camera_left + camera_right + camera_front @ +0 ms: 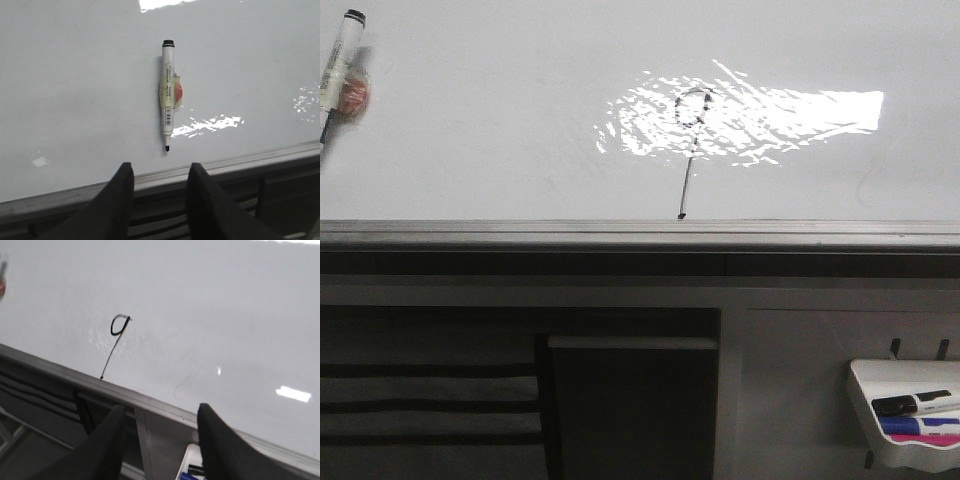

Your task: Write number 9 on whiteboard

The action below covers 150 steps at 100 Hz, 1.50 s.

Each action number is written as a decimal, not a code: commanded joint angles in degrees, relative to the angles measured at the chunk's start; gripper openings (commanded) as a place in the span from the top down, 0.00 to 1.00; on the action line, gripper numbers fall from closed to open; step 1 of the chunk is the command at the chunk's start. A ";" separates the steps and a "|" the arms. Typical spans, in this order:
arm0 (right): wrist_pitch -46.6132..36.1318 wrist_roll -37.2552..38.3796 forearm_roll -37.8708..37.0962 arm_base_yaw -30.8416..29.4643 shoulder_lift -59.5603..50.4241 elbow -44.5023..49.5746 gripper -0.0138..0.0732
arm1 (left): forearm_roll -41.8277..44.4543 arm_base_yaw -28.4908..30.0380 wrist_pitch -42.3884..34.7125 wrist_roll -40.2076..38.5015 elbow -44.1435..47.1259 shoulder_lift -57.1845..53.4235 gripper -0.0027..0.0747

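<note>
The whiteboard (470,130) is a large glossy white board with a grey metal rim (620,232) along its near edge. The number 9 (690,140) is drawn on it, a small loop with a long slanted tail down to the rim; it also shows in the right wrist view (116,337). A black-tipped marker (168,95) with tape round its body lies on the whiteboard (75,90), and shows at the far left of the front view (338,70). My left gripper (160,172) is open and empty, below the rim near the marker's tip. My right gripper (160,412) is open and empty below the rim (150,402).
A small white marker tray (910,420) with a black and a blue marker hangs at the lower right under the board. Dark slats and a panel (630,400) fill the space below the rim. Bright glare (750,115) lies on the board round the 9.
</note>
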 commanded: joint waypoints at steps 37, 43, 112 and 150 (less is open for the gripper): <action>-12.47 -0.06 -0.61 -0.44 -6.29 7.00 0.92 | -4.97 0.18 -12.68 -0.26 5.10 -5.69 0.99; -12.02 -0.06 -0.61 -0.44 -6.29 7.00 0.92 | -5.30 0.18 -12.68 -0.26 5.10 -5.69 0.99; -11.70 -0.06 -0.61 -0.44 -6.18 7.00 0.92 | -5.30 2.56 -15.24 -0.26 11.08 -13.20 0.99; -11.70 -0.06 -0.61 -0.44 -6.18 7.00 0.92 | -5.09 7.66 -32.27 -0.26 30.73 -25.87 0.99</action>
